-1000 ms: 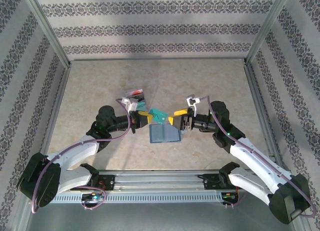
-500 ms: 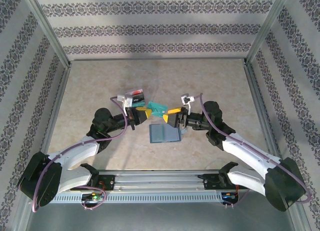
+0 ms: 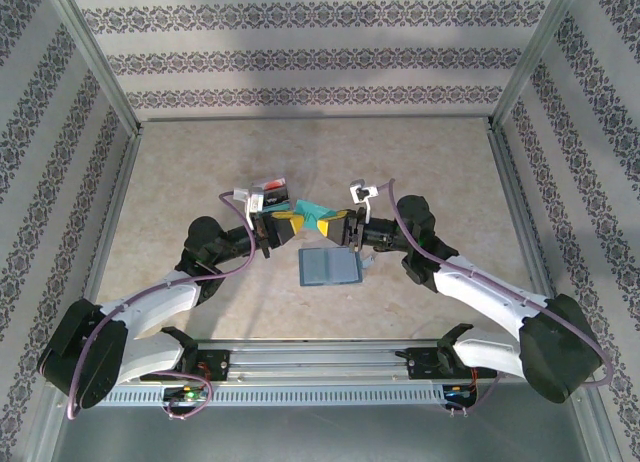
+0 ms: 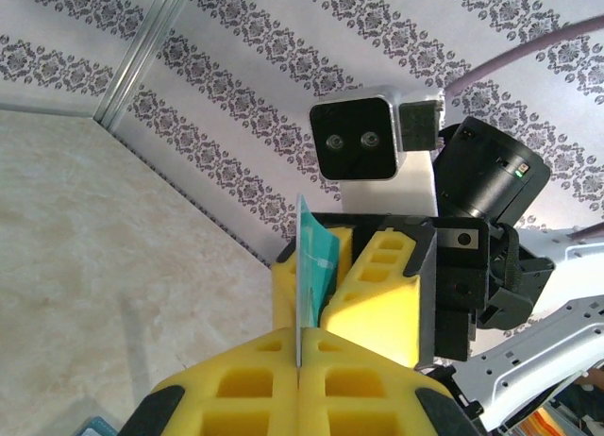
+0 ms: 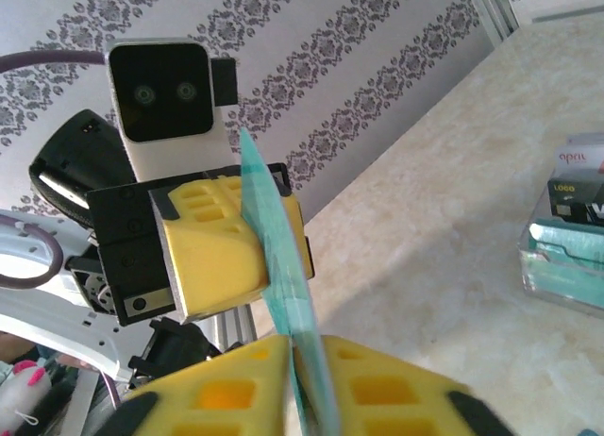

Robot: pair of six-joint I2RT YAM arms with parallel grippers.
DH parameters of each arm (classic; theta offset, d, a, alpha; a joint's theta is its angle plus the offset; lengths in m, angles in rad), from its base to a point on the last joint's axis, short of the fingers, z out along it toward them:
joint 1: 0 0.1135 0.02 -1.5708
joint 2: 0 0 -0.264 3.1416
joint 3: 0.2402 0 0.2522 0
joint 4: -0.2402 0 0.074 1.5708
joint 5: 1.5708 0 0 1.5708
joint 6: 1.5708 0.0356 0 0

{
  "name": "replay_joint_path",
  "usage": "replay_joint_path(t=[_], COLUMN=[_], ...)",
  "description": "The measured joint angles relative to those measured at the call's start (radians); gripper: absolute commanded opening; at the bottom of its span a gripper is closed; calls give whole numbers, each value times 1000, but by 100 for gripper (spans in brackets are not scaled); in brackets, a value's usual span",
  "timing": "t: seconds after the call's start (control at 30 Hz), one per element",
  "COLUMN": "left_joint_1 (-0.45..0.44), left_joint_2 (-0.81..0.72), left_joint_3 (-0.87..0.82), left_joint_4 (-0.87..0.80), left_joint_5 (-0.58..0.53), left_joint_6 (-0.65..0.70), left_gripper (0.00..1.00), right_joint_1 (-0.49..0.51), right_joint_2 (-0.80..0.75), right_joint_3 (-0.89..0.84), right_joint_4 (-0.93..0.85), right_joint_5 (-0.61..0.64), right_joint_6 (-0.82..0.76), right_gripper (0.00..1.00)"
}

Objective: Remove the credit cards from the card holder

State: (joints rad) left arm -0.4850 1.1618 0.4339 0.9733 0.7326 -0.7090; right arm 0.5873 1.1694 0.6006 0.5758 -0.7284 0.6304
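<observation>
The blue-grey card holder (image 3: 330,267) lies flat on the table in front of both grippers. Above and behind it a bright teal card (image 3: 318,219) hangs in the air between the two grippers. My left gripper (image 3: 297,222) is shut on the card's left end; its yellow pads pinch the card edge-on (image 4: 316,266) in the left wrist view. My right gripper (image 3: 336,226) is closing on the card's other end, with the card (image 5: 278,257) running up from between its pads. The two grippers face each other almost tip to tip.
A small clear box (image 3: 271,192) holding packets stands just behind the left gripper, and shows again at the right (image 5: 571,238). Patterned walls and metal frame posts (image 3: 100,77) close in the table on three sides.
My right gripper has moved left up to the teal card and is closing on it. The left gripper has kept its hold, shifting slightly up and left.
</observation>
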Motion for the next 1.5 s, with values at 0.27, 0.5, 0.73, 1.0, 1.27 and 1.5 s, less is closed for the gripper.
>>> replay_joint_path(t=[0.27, 0.5, 0.73, 1.0, 1.27, 1.5], left_joint_1=[1, 1, 1, -2, -31, -45], left_joint_2=[-13, -149, -146, 89, 194, 233], left_joint_3=[21, 206, 468, 747, 849, 867], left_joint_4=[-76, -464, -897, -1413, -1721, -1861], left_joint_5=[26, 28, 71, 185, 261, 270], left_joint_6=[40, 306, 677, 1011, 1225, 1342], left_gripper=[40, 61, 61, 57, 54, 35], right_joint_1=[0, 0, 0, 33, 72, 79], right_joint_2=[-58, -122, -140, -138, -104, -89], right_joint_3=[2, 42, 115, 163, 221, 237], right_joint_4=[-56, -261, -493, -664, -762, -798], right_joint_5=[-24, -21, -24, -67, -99, -112], right_joint_6=[-40, -148, -264, -354, -430, -467], right_gripper=[0, 0, 0, 0, 0, 0])
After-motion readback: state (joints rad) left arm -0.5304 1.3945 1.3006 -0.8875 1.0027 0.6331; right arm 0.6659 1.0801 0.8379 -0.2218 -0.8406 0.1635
